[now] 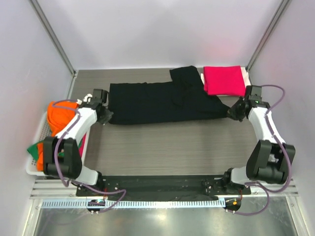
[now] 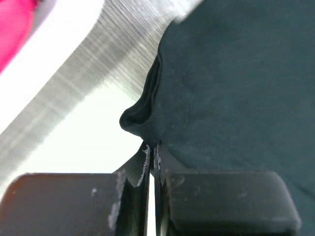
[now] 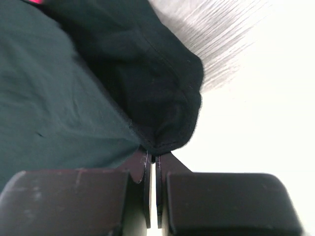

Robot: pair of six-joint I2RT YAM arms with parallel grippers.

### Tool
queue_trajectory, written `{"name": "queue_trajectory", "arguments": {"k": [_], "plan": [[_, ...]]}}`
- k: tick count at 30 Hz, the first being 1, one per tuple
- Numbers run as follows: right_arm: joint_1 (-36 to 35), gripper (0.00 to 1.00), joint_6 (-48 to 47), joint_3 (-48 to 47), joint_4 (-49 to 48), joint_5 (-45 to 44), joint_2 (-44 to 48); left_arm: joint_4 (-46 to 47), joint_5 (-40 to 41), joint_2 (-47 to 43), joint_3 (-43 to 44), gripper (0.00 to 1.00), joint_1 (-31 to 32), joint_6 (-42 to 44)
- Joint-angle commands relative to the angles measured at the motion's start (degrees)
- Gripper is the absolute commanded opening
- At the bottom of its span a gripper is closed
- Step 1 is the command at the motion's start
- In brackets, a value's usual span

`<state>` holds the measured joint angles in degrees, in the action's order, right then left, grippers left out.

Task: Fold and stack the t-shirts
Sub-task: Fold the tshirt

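Observation:
The black t-shirt (image 1: 157,102) lies stretched across the far half of the table, folded lengthwise, one sleeve sticking up toward the back. My left gripper (image 1: 104,114) is shut on its left end; the left wrist view shows the black cloth (image 2: 226,83) pinched at the fingertips (image 2: 152,150). My right gripper (image 1: 232,111) is shut on its right end, the bunched cloth (image 3: 162,108) pinched between the fingertips (image 3: 153,156). A folded crimson-pink t-shirt (image 1: 224,80) lies at the back right on a paler pink one. Orange (image 1: 61,117) and green (image 1: 35,149) t-shirts fill the basket.
The white mesh basket (image 1: 39,129) stands at the table's left edge beside my left arm. Grey walls and metal posts close in the back and sides. The wood-grain table (image 1: 172,147) lies between the black shirt and the arm bases.

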<state>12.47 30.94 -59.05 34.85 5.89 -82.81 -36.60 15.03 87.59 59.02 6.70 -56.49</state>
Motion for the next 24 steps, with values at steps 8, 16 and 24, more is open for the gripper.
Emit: {"name": "queue_trajectory", "arguments": {"k": [8,16,24], "plan": [[6.59,0.01,6.94,14.73,7.86,2.98,15.03,-11.82,1.32,-21.57,-10.41,0.0,-0.2,-2.91],[8.8,0.2,10.01,23.88,11.19,3.43,28.29,-15.96,-1.66,-33.18,-19.2,0.02,-0.28,-7.05],[8.8,1.0,12.14,21.53,13.31,3.69,37.89,-17.36,-4.66,-42.05,-19.57,0.98,-0.28,-5.57]]}}
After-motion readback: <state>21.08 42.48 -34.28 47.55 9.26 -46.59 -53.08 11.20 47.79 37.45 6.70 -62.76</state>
